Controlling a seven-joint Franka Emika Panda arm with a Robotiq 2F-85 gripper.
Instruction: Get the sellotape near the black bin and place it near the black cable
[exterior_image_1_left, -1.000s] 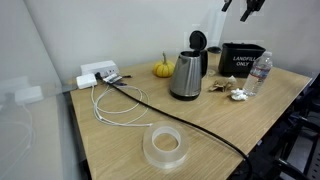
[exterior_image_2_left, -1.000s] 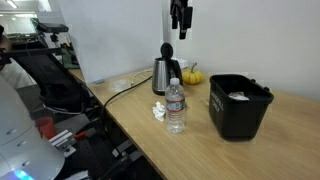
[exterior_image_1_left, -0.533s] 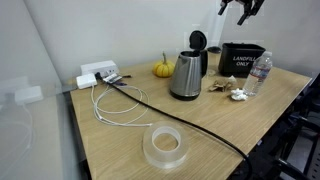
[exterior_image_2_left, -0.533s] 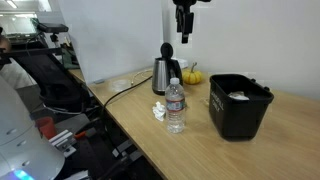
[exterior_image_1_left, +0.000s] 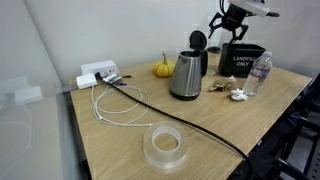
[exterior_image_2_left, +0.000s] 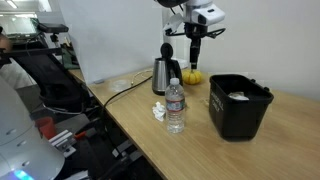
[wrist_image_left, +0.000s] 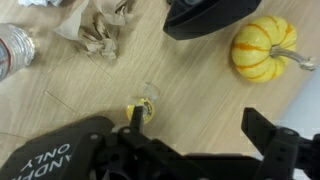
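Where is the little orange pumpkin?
In an exterior view, the pumpkin sits at the back of the table, just left of the kettle.

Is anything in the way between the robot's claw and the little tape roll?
Nothing visible is. In the wrist view the tape roll lies bare on the table below the open gripper. The bin sits close on one side and the pumpkin farther off on the other; neither covers it.

Opposite table (exterior_image_1_left: 110, 145) ends; wrist camera downward.
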